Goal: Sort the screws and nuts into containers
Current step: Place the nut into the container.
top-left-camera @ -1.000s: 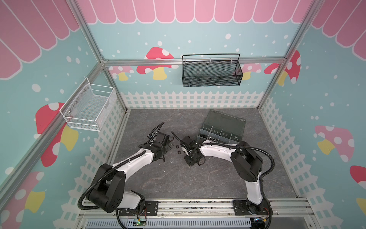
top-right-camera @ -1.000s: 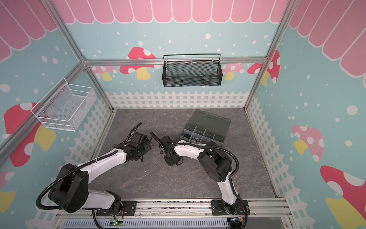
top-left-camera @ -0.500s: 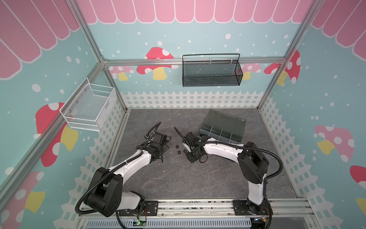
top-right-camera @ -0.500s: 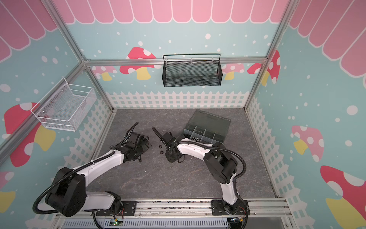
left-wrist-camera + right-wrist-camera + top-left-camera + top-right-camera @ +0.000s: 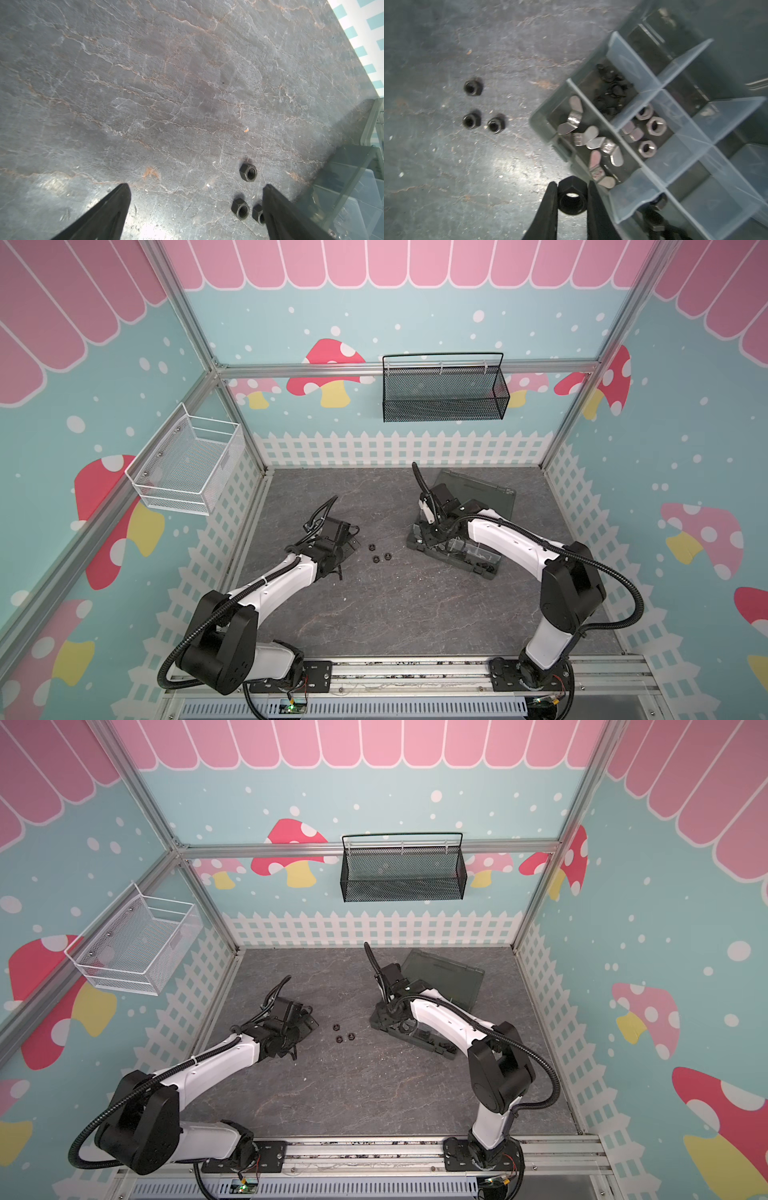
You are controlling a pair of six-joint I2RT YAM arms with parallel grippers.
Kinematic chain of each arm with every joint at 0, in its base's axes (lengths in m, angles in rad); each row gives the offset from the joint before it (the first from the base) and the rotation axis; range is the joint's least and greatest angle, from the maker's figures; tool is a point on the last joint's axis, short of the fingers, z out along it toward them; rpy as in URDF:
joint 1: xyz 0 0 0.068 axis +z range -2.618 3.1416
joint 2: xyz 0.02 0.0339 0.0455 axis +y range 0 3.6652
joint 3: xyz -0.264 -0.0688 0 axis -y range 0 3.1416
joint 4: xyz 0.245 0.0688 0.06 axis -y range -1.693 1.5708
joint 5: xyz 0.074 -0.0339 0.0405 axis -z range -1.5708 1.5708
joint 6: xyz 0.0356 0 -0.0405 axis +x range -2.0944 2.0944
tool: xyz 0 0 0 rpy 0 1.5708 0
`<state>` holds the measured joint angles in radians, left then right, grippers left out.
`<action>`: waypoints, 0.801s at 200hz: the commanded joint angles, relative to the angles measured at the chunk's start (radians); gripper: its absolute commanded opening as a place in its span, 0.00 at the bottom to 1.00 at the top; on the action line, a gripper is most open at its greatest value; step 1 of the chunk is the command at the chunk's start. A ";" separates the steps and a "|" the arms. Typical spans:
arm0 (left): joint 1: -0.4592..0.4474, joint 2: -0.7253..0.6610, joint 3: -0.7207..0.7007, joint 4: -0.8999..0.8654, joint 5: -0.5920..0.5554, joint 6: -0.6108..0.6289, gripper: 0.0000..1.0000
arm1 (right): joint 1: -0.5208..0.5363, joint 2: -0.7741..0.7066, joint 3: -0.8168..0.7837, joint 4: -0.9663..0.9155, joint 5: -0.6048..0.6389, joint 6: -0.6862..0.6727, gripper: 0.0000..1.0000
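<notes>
Swung from mid-floor to corner of organizer box [image 5: 484, 570]: right gripper [image 5: 572, 185], clamped on black hex nut [image 5: 572, 199], just outside cell of silver wing nuts [image 5: 591, 143]. Left gripper [image 5: 196, 187] spread wide. Three loose black nuts [image 5: 372, 547] on slate floor [image 5: 374, 614], between arms.

the bench [image 5: 395, 614] is a dark grey slab veined like stone (thin rusty and pale cracks). three black nuts [image 5: 375, 559] lie loose near its middle, close together but not touching. the organizer box [image 5: 417, 540] sits to their right, lid open, small hardware in its cells.
</notes>
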<state>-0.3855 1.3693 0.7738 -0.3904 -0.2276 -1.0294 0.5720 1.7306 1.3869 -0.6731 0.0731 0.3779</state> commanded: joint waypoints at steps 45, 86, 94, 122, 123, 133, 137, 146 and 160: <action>0.001 0.011 0.011 0.018 0.018 -0.015 1.00 | -0.090 0.011 0.001 0.029 0.030 -0.045 0.00; -0.002 0.016 0.012 0.017 0.020 -0.015 1.00 | -0.108 0.013 -0.010 0.038 0.024 -0.047 0.00; -0.002 0.016 0.012 0.018 0.019 -0.013 1.00 | -0.113 0.006 -0.016 0.038 0.027 -0.045 0.00; -0.002 0.018 0.012 0.016 0.019 -0.013 1.00 | -0.140 -0.033 -0.060 0.038 0.030 -0.041 0.00; -0.002 0.018 0.012 0.016 0.020 -0.014 1.00 | -0.141 -0.034 -0.061 0.038 0.030 -0.040 0.00; -0.002 0.020 0.014 0.018 0.022 -0.013 1.00 | -0.153 -0.049 -0.081 0.040 0.033 -0.039 0.00; -0.001 0.020 0.014 0.018 0.021 -0.014 1.00 | -0.159 -0.055 -0.090 0.040 0.033 -0.037 0.00; -0.001 0.020 0.015 0.017 0.022 -0.014 1.00 | -0.172 -0.067 -0.109 0.041 0.031 -0.037 0.00; -0.001 0.021 0.015 0.018 0.021 -0.014 1.00 | -0.191 -0.084 -0.137 0.044 0.029 -0.034 0.00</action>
<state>-0.3866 1.3773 0.7738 -0.3836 -0.2050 -1.0294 0.4095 1.7035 1.2922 -0.6277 0.0967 0.3447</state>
